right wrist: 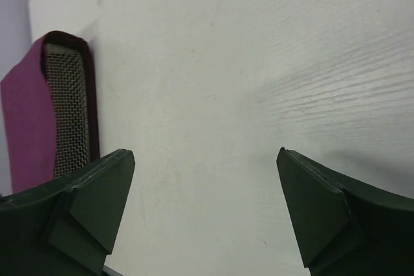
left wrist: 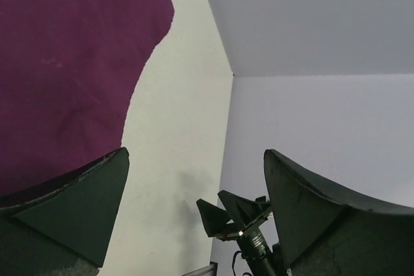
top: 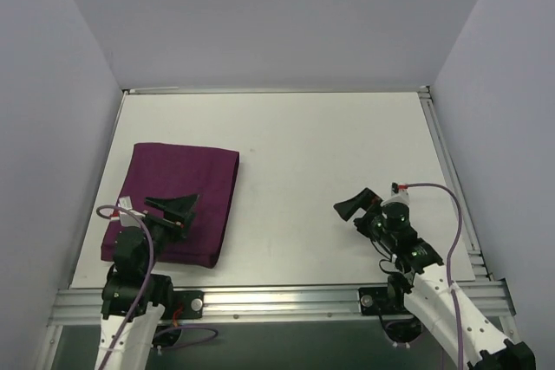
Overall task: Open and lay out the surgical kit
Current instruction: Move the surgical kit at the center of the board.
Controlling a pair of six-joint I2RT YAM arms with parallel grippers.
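The surgical kit [top: 178,192] lies folded shut at the left of the white table, a flat bundle in dark purple cloth [left wrist: 65,63]. In the right wrist view its open end shows silver wire mesh [right wrist: 68,108] inside the purple cloth wrap [right wrist: 26,127]. My left gripper [top: 173,207] hovers open over the bundle's near right part; in its own view the left gripper [left wrist: 195,153] spans the cloth's edge and bare table. My right gripper [top: 355,204] is open over bare table right of centre, pointing toward the kit, and nothing lies between the right gripper [right wrist: 206,153] jaws.
Pale walls enclose the table on the left, back and right. An aluminium rail [top: 277,301] runs along the near edge by the arm bases. Bare tabletop [top: 329,145] lies between the kit and the right arm, which shows in the left wrist view [left wrist: 236,214].
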